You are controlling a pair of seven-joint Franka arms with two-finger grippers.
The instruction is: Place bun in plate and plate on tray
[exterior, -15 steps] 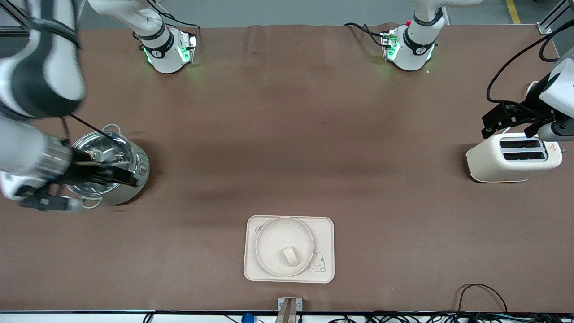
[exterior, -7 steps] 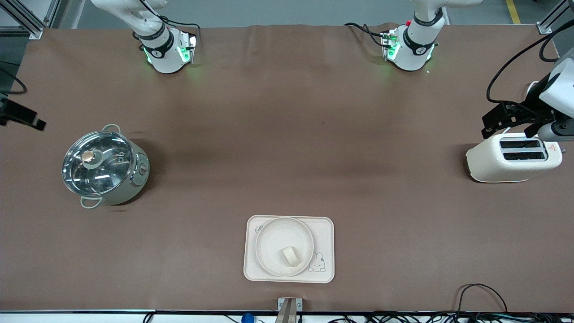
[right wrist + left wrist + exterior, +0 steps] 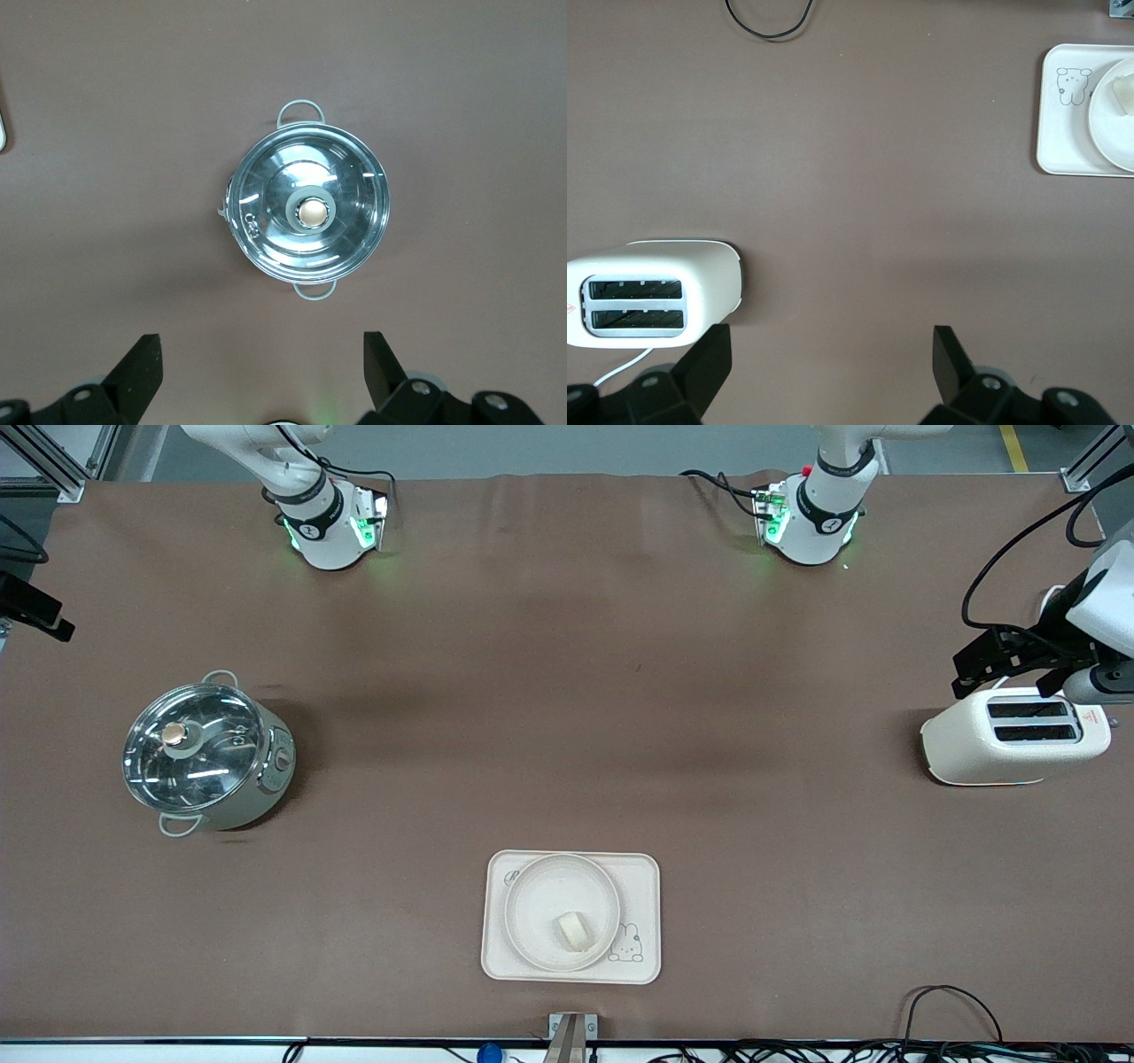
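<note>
The bun (image 3: 574, 932) lies in the round plate (image 3: 540, 895), and the plate sits on the cream tray (image 3: 642, 886) with the bunny drawing, near the front camera's edge of the table. The left wrist view shows the tray (image 3: 1063, 115), the plate (image 3: 1116, 133) and the bun (image 3: 1122, 89) at its border. My left gripper (image 3: 974, 666) hangs open and empty over the toaster's edge; its fingers (image 3: 709, 363) stand wide apart. My right gripper (image 3: 40, 615) is at the right arm's end of the table, open and empty (image 3: 261, 363), high up, off to the side of the pot.
A steel pot with a glass lid (image 3: 204, 757) stands toward the right arm's end; it shows in the right wrist view (image 3: 306, 212). A white toaster (image 3: 1014, 735) stands toward the left arm's end, also in the left wrist view (image 3: 651, 297). Cables (image 3: 948, 1001) lie along the front edge.
My right arm has swung away from over the pot to the table's edge at its own end, and the pot now shows in full. The left arm, tray, plate and bun have not moved.
</note>
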